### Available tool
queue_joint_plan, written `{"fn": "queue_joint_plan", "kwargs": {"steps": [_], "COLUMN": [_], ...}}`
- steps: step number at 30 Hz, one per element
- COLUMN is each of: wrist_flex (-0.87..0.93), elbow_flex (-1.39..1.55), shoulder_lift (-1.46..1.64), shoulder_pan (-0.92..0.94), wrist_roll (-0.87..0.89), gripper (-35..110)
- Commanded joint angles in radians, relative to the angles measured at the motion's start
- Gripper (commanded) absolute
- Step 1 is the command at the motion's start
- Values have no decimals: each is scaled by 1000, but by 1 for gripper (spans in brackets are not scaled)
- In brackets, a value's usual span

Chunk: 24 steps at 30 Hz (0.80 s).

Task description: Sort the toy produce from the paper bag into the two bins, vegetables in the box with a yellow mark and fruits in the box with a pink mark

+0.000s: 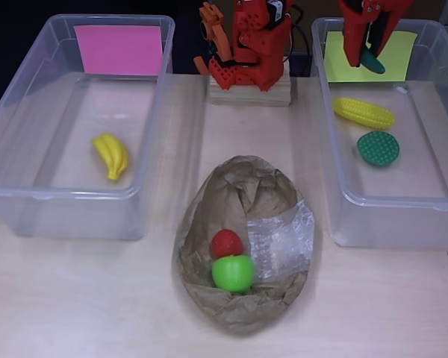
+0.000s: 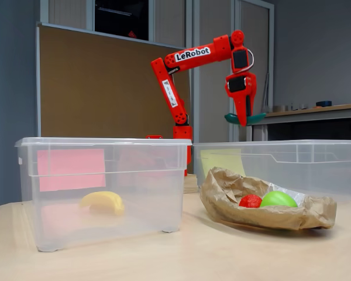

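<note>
On your left in the overhead view sits the clear bin with the pink mark [image 1: 118, 49] on its far wall, and a yellow toy banana [image 1: 111, 154] lies on its floor, nearer the right wall. The fixed view shows the same banana through the bin's clear side.

In the middle of the worktop [image 1: 75, 298], near you, the crumpled paper bag [image 1: 243, 239] lies open on its side. Inside it a red toy fruit [image 1: 226, 242] touches a green apple [image 1: 233, 273], the apple being the nearer one (a patch of clear plastic sits just right of them).

On your right is the bin with the yellow mark [image 1: 403, 56]. A yellow corn cob [image 1: 364, 112] and a round green vegetable piece [image 1: 378, 148] rest on its floor, close together.

Your end effector [image 1: 367, 52] hangs above the far end of that bin, its fingers closed on a dark green vegetable [image 1: 373, 63], which the fixed view shows held well above the bin's rim.
</note>
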Motion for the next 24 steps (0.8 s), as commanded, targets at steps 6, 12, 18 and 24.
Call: {"fn": "queue_joint_plan", "kwargs": {"steps": [6, 12, 18, 24], "wrist_flex": [-204, -430, -529, -588], "elbow_flex": [187, 436, 531, 463], "shoulder_lift": [-12, 26, 51, 14], "shoulder_pan": [-233, -275, -215, -138], "wrist_roll": [354, 446, 331, 109], "gripper": [3, 14, 19, 19]}}
